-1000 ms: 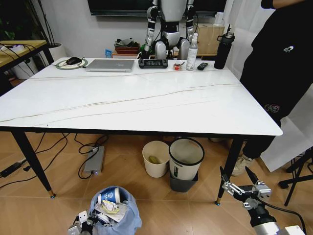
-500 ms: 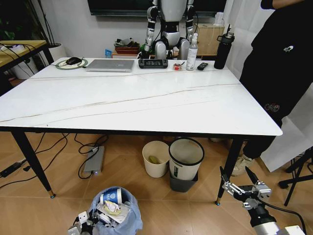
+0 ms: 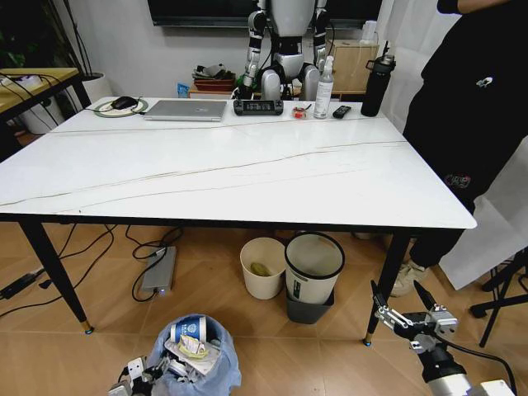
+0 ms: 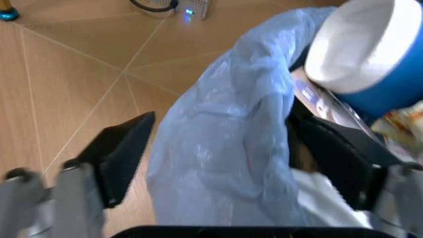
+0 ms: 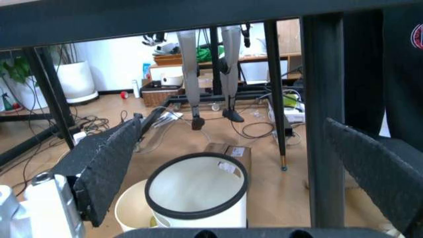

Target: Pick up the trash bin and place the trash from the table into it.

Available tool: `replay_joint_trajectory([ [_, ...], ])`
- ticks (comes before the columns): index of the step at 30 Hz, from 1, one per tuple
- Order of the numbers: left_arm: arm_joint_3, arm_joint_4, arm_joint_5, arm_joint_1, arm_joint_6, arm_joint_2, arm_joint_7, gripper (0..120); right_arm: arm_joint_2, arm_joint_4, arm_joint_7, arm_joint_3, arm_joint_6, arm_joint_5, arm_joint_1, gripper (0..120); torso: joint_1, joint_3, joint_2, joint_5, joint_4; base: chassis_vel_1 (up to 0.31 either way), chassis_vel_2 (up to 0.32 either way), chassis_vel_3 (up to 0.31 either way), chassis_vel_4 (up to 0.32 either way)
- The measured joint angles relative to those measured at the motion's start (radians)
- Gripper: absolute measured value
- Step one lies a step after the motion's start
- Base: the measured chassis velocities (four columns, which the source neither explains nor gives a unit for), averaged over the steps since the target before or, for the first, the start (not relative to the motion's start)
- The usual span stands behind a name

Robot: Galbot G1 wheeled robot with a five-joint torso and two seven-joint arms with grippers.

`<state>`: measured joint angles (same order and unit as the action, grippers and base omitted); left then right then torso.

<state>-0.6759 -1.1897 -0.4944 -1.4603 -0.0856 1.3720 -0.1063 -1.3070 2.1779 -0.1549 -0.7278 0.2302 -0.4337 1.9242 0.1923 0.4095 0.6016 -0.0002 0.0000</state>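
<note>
The left hand [image 4: 211,163] is letting go of the rim of the trash bin [image 3: 196,363] low on the floor, releasing its soft, slippery bag. It probably weighs little. The right hand [image 3: 406,311] is hanging released. Beyond, the desk [image 3: 247,177] is carrying no litter.

The trash bin [image 3: 195,360] has edged slightly right — left end effector [image 3: 132,379] slightly higher.

black textured end effector [image 5: 258,163] fingers, silver wrists
</note>
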Motion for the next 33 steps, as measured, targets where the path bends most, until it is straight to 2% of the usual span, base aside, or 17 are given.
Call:
replay_joint_trajectory([
  [1, 0.000, 0.000, 0.000, 0.000, 0.000, 0.000, 0.000, 88, 0.000, 0.000, 0.000, 0.000, 0.000, 0.000, 0.000, 100, 0.000, 0.000, 0.000, 0.0000, 0.0000, 0.000, 0.000, 0.000, 0.000],
  [3, 0.000, -0.033, -0.004, -0.028, 0.001, -0.009, 0.001, 99, 0.000, 0.000, 0.000, 0.000, 0.000, 0.000, 0.000, 100, 0.000, 0.000, 0.000, 0.0000, -0.0001, 0.000, 0.000, 0.000, 0.000],
  [5, 0.000, -0.072, -0.004, -0.055, 0.003, -0.020, 0.003, 105, 0.000, 0.000, 0.000, 0.000, 0.000, 0.000, 0.000, 100, 0.000, 0.000, 0.000, 0.0001, 0.0000, 0.000, 0.000, 0.000, 0.000],
  [8, -0.004, -0.147, -0.005, -0.103, 0.003, -0.037, 0.005, 110, 0.000, 0.000, 0.000, 0.000, 0.000, 0.000, 0.000, 100, 0.000, 0.000, 0.000, 0.0000, 0.0000, 0.000, 0.000, 0.000, 0.000],
  [9, -0.004, -0.147, -0.005, -0.103, 0.003, -0.037, 0.005, 110, 0.000, 0.000, 0.000, 0.000, 0.000, 0.000, 0.000, 100, 0.000, 0.000, 0.000, 0.0000, 0.0000, 0.000, 0.000, 0.000, 0.000],
  [11, -0.011, -0.218, -0.001, -0.145, -0.011, -0.048, 0.006, 112, 0.000, 0.000, 0.000, 0.000, 0.000, 0.000, 0.000, 100, 0.000, 0.000, 0.000, 0.0000, -0.0001, 0.000, 0.000, 0.000, 0.000],
  [14, -0.040, -0.354, 0.044, -0.223, -0.086, -0.052, -0.006, 114, 0.000, 0.000, 0.000, 0.000, 0.000, 0.000, 0.000, 100, 0.000, 0.000, 0.000, 0.0001, -0.0001, 0.000, 0.000, 0.000, 0.000],
  [15, -0.053, -0.426, 0.055, -0.263, -0.115, -0.051, -0.018, 115, 0.000, 0.000, 0.000, 0.000, 0.000, 0.000, 0.000, 100, 0.000, 0.000, 0.000, 0.0002, 0.0000, 0.000, 0.000, 0.000, 0.000],
  [16, -0.053, -0.426, 0.055, -0.263, -0.115, -0.051, -0.018, 115, 0.000, 0.000, 0.000, 0.000, 0.000, 0.000, 0.000, 100, 0.000, 0.000, 0.000, 0.0002, 0.0000, 0.000, 0.000, 0.000, 0.000],
  [17, -0.070, -0.522, 0.064, -0.310, -0.146, -0.048, -0.039, 115, 0.000, 0.000, 0.000, 0.000, 0.000, 0.000, 0.000, 100, 0.000, 0.000, 0.000, 0.0001, 0.0002, 0.000, 0.000, 0.000, 0.000],
  [18, -0.078, -0.566, 0.067, -0.329, -0.159, -0.047, -0.050, 115, 0.000, 0.000, 0.000, 0.000, 0.000, 0.000, 0.000, 100, 0.000, 0.000, 0.000, 0.0002, 0.0002, 0.000, 0.000, 0.000, 0.000],
  [19, -0.098, -0.678, 0.078, -0.372, -0.193, -0.041, -0.073, 113, 0.000, 0.000, 0.000, 0.000, 0.000, 0.000, 0.000, 100, 0.000, 0.000, 0.000, 0.0004, 0.0001, 0.000, 0.000, 0.000, 0.000],
  [22, -0.125, -0.830, 0.103, -0.422, -0.252, -0.033, -0.100, 110, 0.000, 0.000, 0.000, 0.000, 0.000, 0.000, 0.000, 100, 0.000, 0.000, 0.000, 0.0004, 0.0000, 0.000, 0.000, 0.000, 0.000],
  [26, -0.132, -0.872, 0.110, -0.435, -0.270, -0.031, -0.105, 105, 0.000, 0.000, 0.000, 0.000, 0.000, 0.000, 0.000, 100, 0.000, 0.000, 0.000, 0.0002, 0.0000, 0.000, 0.000, 0.000, 0.000],
  [33, -0.132, -0.871, 0.110, -0.433, -0.271, -0.030, -0.105, 100, 0.000, 0.000, 0.000, 0.000, 0.000, 0.000, 0.000, 100, 0.000, 0.000, 0.000, 0.0001, -0.0001, 0.000, 0.000, 0.000, 0.000],
])
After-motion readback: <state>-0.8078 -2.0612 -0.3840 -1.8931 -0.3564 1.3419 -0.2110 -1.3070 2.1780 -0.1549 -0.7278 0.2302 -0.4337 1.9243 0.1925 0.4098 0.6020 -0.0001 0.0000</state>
